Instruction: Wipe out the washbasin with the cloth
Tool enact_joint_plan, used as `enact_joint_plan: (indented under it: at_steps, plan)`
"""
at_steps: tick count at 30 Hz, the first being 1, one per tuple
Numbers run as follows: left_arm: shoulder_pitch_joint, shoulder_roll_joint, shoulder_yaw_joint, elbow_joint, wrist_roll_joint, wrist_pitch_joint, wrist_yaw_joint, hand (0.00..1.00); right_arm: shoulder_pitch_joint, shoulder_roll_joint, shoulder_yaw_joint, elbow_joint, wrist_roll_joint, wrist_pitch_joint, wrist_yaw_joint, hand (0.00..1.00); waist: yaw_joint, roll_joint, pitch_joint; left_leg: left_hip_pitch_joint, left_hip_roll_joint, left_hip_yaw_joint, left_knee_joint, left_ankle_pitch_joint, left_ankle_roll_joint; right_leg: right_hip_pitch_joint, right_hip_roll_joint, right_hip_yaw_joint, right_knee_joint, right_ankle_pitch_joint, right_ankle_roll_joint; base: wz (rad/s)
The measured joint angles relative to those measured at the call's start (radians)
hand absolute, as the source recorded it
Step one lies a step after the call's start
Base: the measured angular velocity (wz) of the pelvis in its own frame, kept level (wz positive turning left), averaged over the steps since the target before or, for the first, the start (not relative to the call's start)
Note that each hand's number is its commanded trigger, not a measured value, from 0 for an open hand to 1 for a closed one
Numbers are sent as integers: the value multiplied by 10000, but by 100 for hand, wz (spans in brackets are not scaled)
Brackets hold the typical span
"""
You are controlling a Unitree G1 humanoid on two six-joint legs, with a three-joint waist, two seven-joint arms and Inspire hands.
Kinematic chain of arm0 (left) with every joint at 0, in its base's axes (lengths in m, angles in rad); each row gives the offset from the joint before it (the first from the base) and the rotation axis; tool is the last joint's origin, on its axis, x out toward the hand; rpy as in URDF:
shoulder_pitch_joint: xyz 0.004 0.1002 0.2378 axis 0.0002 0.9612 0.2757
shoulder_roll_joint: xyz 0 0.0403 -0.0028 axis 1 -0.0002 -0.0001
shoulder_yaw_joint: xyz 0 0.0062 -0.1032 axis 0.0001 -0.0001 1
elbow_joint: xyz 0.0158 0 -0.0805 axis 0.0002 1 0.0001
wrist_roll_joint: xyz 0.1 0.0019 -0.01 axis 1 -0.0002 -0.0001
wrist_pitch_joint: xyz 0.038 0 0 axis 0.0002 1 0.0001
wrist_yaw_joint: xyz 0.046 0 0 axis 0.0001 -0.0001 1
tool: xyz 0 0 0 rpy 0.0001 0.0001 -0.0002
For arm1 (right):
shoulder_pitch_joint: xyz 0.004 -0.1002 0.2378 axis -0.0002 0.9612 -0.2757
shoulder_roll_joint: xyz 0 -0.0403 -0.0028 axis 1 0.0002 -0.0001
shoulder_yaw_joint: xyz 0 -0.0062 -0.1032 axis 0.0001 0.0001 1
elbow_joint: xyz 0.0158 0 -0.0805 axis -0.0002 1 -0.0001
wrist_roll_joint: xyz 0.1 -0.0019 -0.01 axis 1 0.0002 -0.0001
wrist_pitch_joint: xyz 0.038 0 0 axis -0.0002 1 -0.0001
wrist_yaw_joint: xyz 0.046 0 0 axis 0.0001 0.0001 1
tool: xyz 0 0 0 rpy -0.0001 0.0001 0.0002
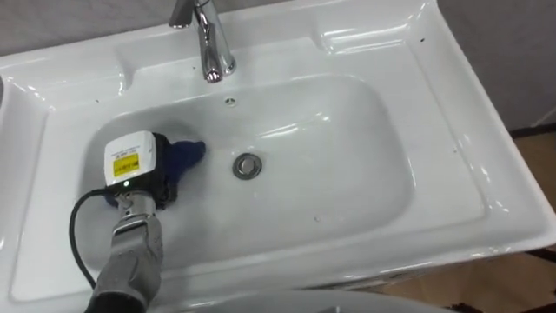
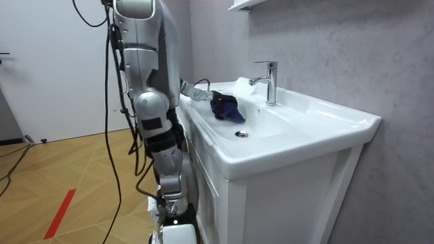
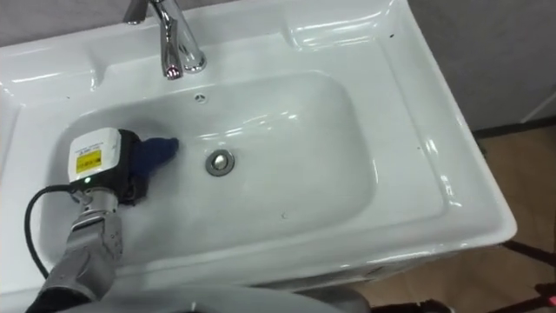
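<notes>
Nearest in the left eye view is one grey forearm, coming in from 7 o'clock. Its left hand (image 1: 143,169) lies back-up inside the one basin (image 1: 347,187), at 9 o'clock from the single drain (image 1: 248,165). One blue cloth (image 1: 189,154) sticks out from under the hand toward 3 o'clock. Whether the fingers grip the cloth, I cannot tell. One tap (image 1: 208,48) stands at 12 o'clock. The right eye view agrees. In the room view the robot stands at the basin's front, its arm stretched over the rim.
</notes>
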Motion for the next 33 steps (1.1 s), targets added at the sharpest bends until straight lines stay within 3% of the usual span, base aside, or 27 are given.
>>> enact_joint_plan:
  at_steps: [3, 7, 10, 14, 20, 25, 33]
  plan:
    - [-1, 84, 173, -799, -42, -7, -38, 100, 30, 8, -5, -36, 39, -268, 5, 0, -26, -5, 15, -80, -26, -133, 36, -1, 1, 9, -47, -144, -13, 2, 2, 13]
    - [-216, 159, 461, -1838, -32, -198, -18, 100, 55, 14, -6, 130, 120, -511, 92, 0, -42, 216, 37, -112, -54, -183, 34, -2, 2, 9, -89, -241, -15, 7, 12, 6]
    - [-456, 165, 906, -1945, -37, -396, 125, 100, 34, 24, -8, 282, 132, -659, 190, 0, -46, 477, -63, -92, -52, -191, 30, -1, 3, 34, -86, -264, -15, 8, 13, 0]
    - [-458, 169, 1272, -2475, -400, -634, 306, 100, 83, 12, -3, 538, 318, -814, 287, 0, -42, 468, -58, -63, -18, -186, 53, 1, -1, 46, -53, -267, 11, 11, 6, 0]
    - [-457, 185, 1697, -2509, -583, -742, 372, 100, 176, 42, -26, 540, 337, -815, 517, 0, -5, 375, -4, -104, -46, -182, 165, 0, 1, 33, -75, -238, 11, 14, 12, 0]
    - [-457, 259, 2151, -2508, -603, -713, 671, 100, 205, -6, -23, 543, 404, -803, 526, 0, 45, 421, -28, -119, -48, -181, 176, 0, 1, -2, -79, -255, 6, 14, 14, 0]
    - [-125, 300, 2214, -1848, -1292, -699, 1121, 100, 395, -182, -10, 535, 419, -797, 541, 0, 540, 549, -58, -29, -35, -124, 122, 0, 1, 101, -66, -242, 13, 15, 13, -2]
